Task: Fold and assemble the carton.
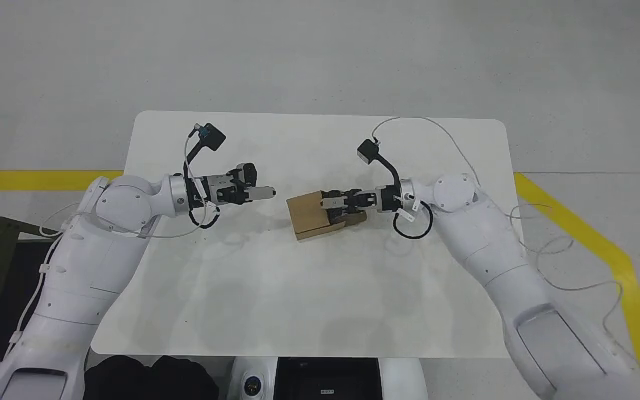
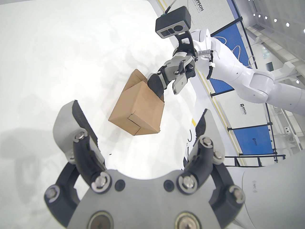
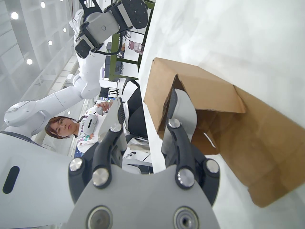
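Brown cardboard carton point(image 1: 308, 219) is laid on its side near the middle of the white counter point(image 1: 400, 290), with the open end turned toward the right arm. The end seen in the left wrist view is closed by interlocked flaps, so one end is judged done and the open end is left to fold.

Right claw point(image 1: 333, 204) is spread. One finger point(image 3: 182, 110) is set inside the open mouth and the other point(image 3: 115, 117) is placed outside the side wall; the wall is between them but not clamped. Likely reason: the box is pinned against sliding and the mouth is held square for flap work.

Left claw point(image 1: 262, 189) is spread and empty, held near the closed end and apart from the carton. It is presumably staged to brace or push back.

Risk: the thin wall may be creased if squeezed off-square.
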Available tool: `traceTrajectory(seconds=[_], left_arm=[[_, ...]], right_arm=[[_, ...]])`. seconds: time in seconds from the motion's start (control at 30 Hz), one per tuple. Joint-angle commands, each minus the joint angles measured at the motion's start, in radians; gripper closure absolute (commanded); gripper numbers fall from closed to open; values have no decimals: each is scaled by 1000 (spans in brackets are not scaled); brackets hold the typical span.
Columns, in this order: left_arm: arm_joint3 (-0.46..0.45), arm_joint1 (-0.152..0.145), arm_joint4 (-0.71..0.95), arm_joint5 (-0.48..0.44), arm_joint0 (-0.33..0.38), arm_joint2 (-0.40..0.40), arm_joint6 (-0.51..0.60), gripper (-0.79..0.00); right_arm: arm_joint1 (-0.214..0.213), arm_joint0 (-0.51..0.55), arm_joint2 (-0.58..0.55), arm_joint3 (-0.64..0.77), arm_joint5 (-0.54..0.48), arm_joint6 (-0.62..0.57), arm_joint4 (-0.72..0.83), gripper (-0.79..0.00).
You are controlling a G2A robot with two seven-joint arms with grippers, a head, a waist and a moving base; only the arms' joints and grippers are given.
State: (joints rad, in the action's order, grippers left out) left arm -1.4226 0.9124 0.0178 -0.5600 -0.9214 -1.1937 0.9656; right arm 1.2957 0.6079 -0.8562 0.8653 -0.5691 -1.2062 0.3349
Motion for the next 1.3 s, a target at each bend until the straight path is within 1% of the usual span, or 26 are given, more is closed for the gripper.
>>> traceTrajectory(seconds=[0.0,0.07,0.13,0.17,0.2,0.23,0.4,0.5,0.63,0.7,0.83,0.87,1.0,1.13,1.27], left_arm=[[0,0,0,0,0,0,0,-785],[0,0,0,0,0,0,0,-785],[0,0,0,0,0,0,0,-785],[0,0,0,0,0,0,0,-785],[-12,0,-12,1,-5,0,-17,-785],[-25,0,-33,-6,-11,-2,-36,-785],[-65,-2,-143,-97,-48,-17,-148,-785],[-74,-2,-227,-184,-76,-33,-243,-785],[-66,1,-363,-293,-114,-50,-390,-785],[-70,2,-459,-354,-124,-60,-457,-785],[-76,8,-641,-440,-146,-70,-593,-785],[-82,10,-687,-452,-148,-69,-621,-785],[-111,11,-859,-452,-160,-39,-720,-785],[-104,6,-990,-452,-158,7,-807,-785],[-69,3,-1117,-452,-146,40,-918,-785]], right_arm=[[-14,11,-25,41,15,1,-24,-336],[-28,26,-50,81,31,2,-47,-317],[-40,43,-71,122,47,2,-64,-237],[-45,52,-80,141,54,2,-70,-154],[-50,62,-89,160,59,1,-77,-28],[-54,71,-97,178,64,-1,-81,0],[-71,100,-124,243,75,-25,-94,0],[-77,107,-139,269,74,-25,-101,0],[-85,115,-156,291,67,-2,-125,0],[-86,115,-157,294,66,-1,-127,0],[-86,115,-157,294,66,-1,-127,0],[-86,115,-157,294,66,-1,-127,0],[-86,115,-157,294,66,-1,-127,0],[-86,115,-157,294,66,-1,-127,0],[-86,115,-157,294,66,-1,-127,0]])
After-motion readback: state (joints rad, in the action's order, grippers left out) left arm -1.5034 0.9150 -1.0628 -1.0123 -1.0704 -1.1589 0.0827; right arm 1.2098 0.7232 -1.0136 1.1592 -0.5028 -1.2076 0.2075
